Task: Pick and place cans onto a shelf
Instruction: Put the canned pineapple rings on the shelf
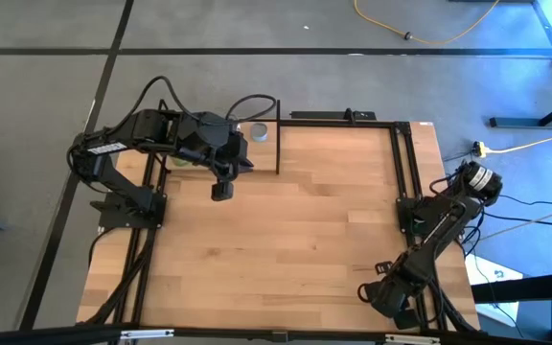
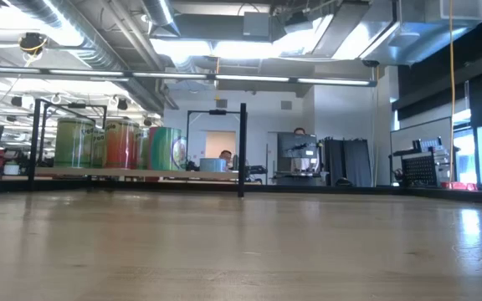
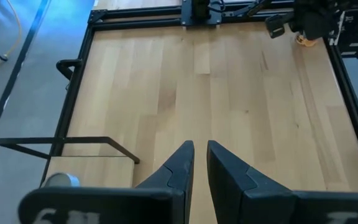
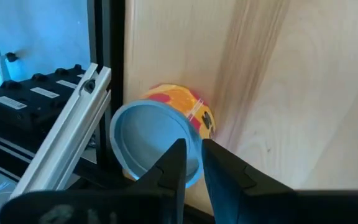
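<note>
Right wrist view, right hand [image 4: 194, 155] narrow, fingertips over yellow-red can [image 4: 166, 134], grip unclear.

The table [image 1: 305, 240] is a broad top of pale wood planks with black rails along its edges. At its far left corner stands the shelf [image 2: 141, 173], a thin light board carried between upright black posts. On it the cans stand in a row: a green one [image 2: 74, 142], a red-orange one [image 2: 120, 144] just beside it, another green one [image 2: 167, 148], and a low grey-blue one [image 2: 212, 165] near the end post. At the near right edge an orange-yellow can [image 4: 166, 134] stands on the wood, hard against the rail.
</note>
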Robot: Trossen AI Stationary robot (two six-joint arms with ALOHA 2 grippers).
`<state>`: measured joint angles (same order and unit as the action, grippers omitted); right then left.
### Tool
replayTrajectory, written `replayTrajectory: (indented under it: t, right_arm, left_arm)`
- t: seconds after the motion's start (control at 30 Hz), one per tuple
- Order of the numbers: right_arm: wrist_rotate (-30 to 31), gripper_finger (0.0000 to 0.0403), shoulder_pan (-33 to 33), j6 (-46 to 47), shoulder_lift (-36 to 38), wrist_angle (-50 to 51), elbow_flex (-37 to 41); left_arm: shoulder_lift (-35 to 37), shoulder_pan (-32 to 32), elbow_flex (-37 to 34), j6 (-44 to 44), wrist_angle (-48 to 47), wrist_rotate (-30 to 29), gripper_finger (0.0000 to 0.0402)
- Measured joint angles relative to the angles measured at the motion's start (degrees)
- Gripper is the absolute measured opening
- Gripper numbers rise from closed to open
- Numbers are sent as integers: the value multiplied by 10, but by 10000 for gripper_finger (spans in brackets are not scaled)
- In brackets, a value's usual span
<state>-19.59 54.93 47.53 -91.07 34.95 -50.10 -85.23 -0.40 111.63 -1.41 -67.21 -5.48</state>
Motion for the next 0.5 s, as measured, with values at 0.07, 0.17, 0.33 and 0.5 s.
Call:
replayTrajectory:
  t: [0.07, 0.17, 0.33, 0.5]
  right_arm:
    - [2, 59, 1, 2, 2, -8, 7]
    - [5, 59, 2, 3, 0, -10, 16]
    - [11, 59, 2, 2, 0, -13, 19]
    - [49, 59, 2, 4, 0, -14, 19]
  left_arm:
    - [0, 0, 0, 0, 3, 0, 39]
    - [0, 0, 0, 0, 4, 0, 39]
    - [0, 0, 0, 0, 4, 0, 39]
    - [0, 0, 0, 0, 4, 0, 39]
